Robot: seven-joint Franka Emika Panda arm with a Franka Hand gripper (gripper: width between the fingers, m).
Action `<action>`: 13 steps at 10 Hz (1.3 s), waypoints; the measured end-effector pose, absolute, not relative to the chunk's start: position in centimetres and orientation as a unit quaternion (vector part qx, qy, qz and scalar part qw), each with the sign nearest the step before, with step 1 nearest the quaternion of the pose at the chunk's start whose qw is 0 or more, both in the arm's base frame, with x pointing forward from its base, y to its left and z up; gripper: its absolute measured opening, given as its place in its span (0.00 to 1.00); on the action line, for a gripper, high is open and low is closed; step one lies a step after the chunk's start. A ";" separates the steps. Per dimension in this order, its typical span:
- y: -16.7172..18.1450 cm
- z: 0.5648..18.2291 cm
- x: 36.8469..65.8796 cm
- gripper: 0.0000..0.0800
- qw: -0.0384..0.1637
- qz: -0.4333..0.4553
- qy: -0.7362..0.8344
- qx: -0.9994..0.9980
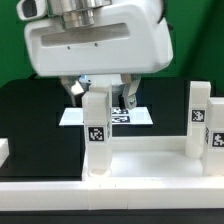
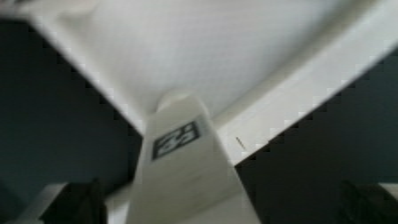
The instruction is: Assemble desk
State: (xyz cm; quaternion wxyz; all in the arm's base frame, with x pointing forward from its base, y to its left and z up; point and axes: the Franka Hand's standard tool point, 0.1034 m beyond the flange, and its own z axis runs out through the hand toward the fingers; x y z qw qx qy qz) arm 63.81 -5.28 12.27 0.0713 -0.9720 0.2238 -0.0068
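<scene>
Desk slab [image 1: 150,165] lies flat at the front of the black table [image 1: 25,110], raised rim facing up, w/ three square white legs already standing in it: one leg [image 1: 97,130] near the middle of the exterior view, tag on its face, and two more legs [image 1: 200,120] at the exterior view's right, also tagged. Wrist view looks down the middle leg [image 2: 183,165] w/ its tag showing and the slab's pale surface [image 2: 231,50] spreading behind it. Gripper [image 1: 100,92] hangs directly over the top of the middle leg, fingers spread about as wide as they go, one dark fingertip [image 2: 71,200] each side of the leg w/ clear gap; nothing held. Judgement: leg looks just let go, prob. after seating in its socket, but can't tell from here if it's fully home; base of leg is visible behind the rim. Risks: if arm lifts off at any slant, a finger pad could clip the leg top and tip or unseat it, esp. if it's only loosely in. Leg seems very slightly off vertical in the exterior view, not sure. Behind the slab the marker board [image 1: 75,117] lies flat on the table, partly hidden by the leg and gripper. Another white piece [image 1: 4,150] sits at the exterior view's left edge, cropped, can't ID it.
</scene>
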 end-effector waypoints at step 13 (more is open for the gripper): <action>-5.9 11.9 63.7 0.37 0.107 0.026 0.686 -0.719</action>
